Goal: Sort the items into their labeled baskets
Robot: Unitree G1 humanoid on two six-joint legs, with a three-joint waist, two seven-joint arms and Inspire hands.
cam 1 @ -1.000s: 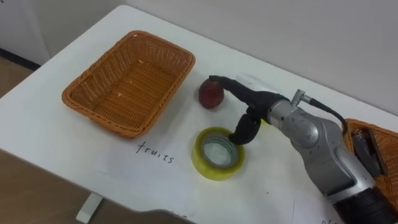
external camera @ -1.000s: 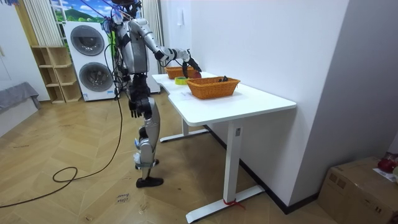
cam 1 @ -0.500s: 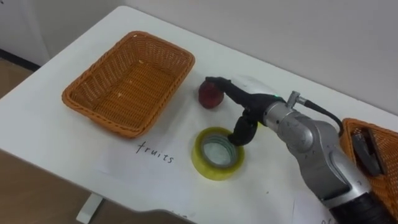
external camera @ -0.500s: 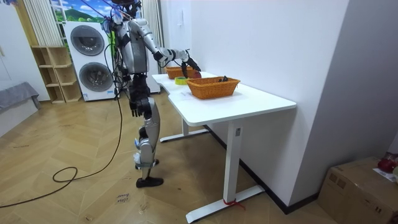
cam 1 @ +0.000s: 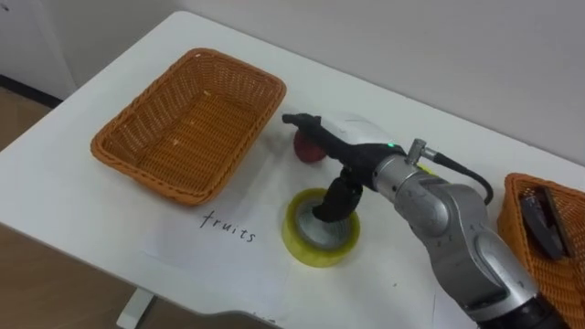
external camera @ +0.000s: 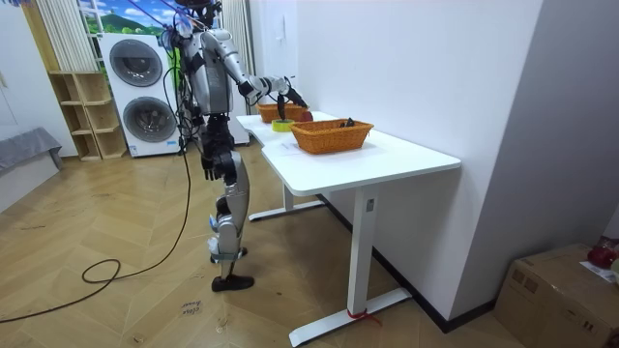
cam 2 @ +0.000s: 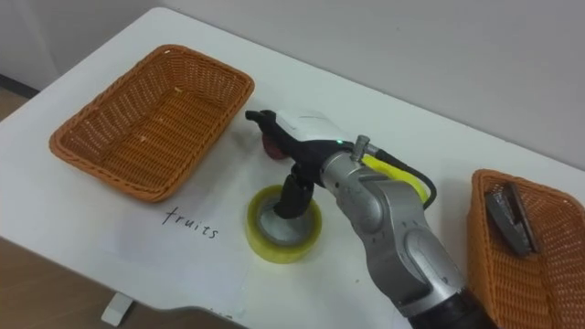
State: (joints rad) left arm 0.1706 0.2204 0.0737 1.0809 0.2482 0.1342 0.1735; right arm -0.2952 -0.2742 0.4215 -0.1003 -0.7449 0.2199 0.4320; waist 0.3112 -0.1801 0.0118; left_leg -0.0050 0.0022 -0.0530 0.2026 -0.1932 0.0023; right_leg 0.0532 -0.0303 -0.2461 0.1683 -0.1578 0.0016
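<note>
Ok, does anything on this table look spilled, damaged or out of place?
Nothing spilled or damaged. The yellow tape roll lies flat, the apple sits beside the empty fruit basket, unsorted. The right robot hand has its thumb in the roll's hole.

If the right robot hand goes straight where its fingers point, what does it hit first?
Probably the wicker basket, at the rim facing the hand. The right robot hand points its fingers that way, above the red apple. Height is unclear, so they might pass over the rim.
</note>
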